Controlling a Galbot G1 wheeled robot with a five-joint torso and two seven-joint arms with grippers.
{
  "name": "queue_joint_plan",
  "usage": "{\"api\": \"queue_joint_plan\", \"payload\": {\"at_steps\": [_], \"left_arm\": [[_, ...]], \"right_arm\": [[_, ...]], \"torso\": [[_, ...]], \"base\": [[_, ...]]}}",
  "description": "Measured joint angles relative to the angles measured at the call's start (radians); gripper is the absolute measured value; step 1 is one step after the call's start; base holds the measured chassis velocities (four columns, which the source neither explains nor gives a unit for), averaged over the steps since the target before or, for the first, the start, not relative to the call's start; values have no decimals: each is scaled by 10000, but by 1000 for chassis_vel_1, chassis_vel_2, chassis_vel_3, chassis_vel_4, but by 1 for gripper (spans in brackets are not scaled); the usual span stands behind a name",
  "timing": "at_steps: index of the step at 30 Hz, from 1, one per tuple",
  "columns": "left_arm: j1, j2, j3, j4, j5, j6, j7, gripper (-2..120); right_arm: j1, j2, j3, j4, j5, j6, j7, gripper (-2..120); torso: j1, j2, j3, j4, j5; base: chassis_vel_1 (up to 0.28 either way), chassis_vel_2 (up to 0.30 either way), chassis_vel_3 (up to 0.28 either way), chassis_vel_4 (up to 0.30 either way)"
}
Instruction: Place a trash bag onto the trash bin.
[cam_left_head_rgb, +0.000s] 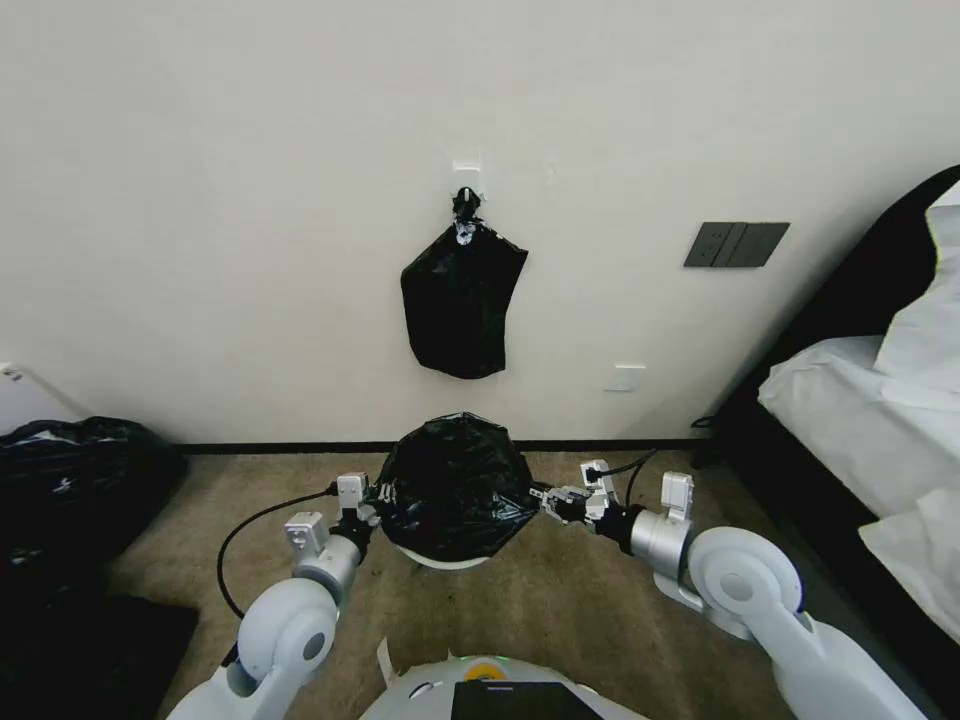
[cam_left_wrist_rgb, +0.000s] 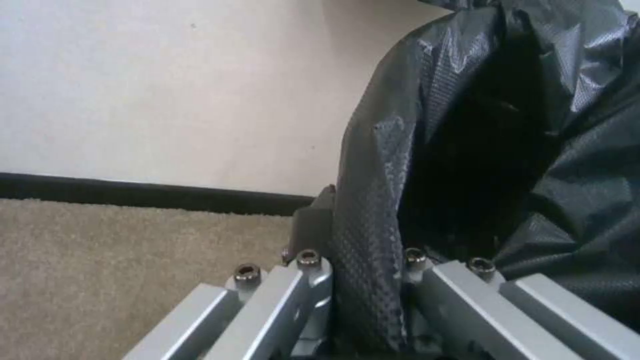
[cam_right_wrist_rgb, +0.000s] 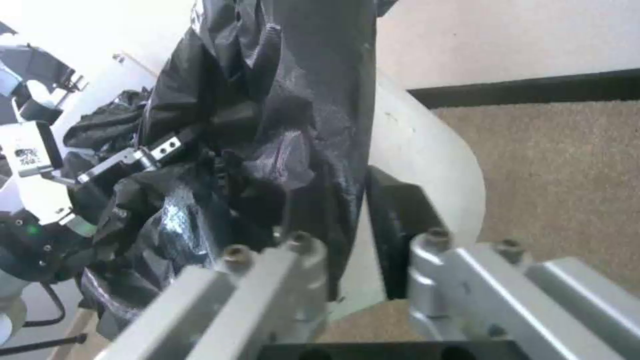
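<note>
You are stretching the trash bag (cam_left_head_rgb: 455, 490) over the trash bin (cam_left_head_rgb: 440, 560), which is standing on the carpet (cam_left_head_rgb: 560, 610) in front of the wall — only a sliver of its cream wall is peeking out below the black film in the head view. Your left gripper (cam_left_head_rgb: 375, 495) is pinching the bag's edge on the bin's left side, a fold of film running between its fingers in the left wrist view, and your right gripper (cam_left_head_rgb: 548, 497) is holding the opposite edge, with film and bin wall (cam_right_wrist_rgb: 427, 150) sitting between its fingers. The bag is ballooning above the rim rather than lying down around it, so I judge the fitting step as under way, not done. The next move is probably calling for pulling both edges downward evenly — gently, since the film is thin.
</note>
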Motion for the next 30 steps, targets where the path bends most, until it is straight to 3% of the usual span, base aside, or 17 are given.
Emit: {"api": "queue_joint_plan", "payload": {"at_steps": [23, 30], "left_arm": [[-92, 18, -385, 38, -1390, -557, 0, 3], [-128, 49, -475, 187, -1371, -551, -2, 3]], "right_arm": [[-363, 502, 142, -410, -182, 162, 7, 6], [-550, 657, 890, -294, 680, 54, 148, 10]], "torso": [[0, 0, 0, 0, 0], [0, 0, 0, 0, -1]], "base": [[0, 0, 0, 0], [0, 0, 0, 0]]}}
